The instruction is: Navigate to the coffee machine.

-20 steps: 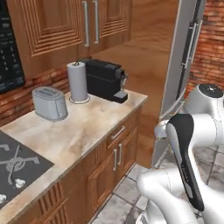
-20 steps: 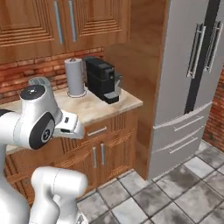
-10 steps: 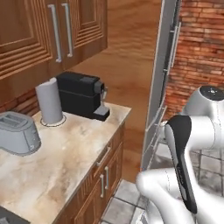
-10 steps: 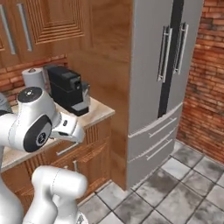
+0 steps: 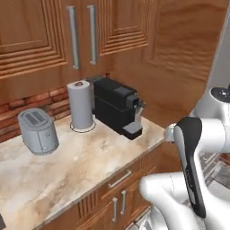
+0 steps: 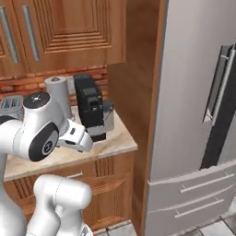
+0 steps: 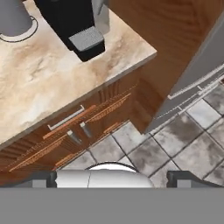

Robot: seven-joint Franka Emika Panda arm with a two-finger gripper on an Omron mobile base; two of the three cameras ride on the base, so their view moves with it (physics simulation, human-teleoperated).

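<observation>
The coffee machine (image 5: 117,108) is a black boxy unit with a grey drip tray, standing at the right end of the marble counter (image 5: 67,166) against the wall. From the right base view the coffee machine (image 6: 90,108) stands just behind my arm's white wrist. Looking down, the hand view catches the coffee machine (image 7: 70,19) at the top left, its tray near the counter (image 7: 43,74) edge. My gripper (image 7: 112,179) hangs in front of the cabinet doors below that counter, open, with nothing between its fingertips.
A paper-towel roll (image 5: 81,104) stands left of the machine, with a grey toaster (image 5: 38,131) further left. Wooden wall cabinets hang above. A tall wood panel and the steel fridge (image 6: 198,115) close off the right. Grey floor tiles (image 7: 175,144) lie below.
The whole picture has shifted, so the base has driven: the coffee machine is nearer and larger in both base views. The arm holds the same pose.
</observation>
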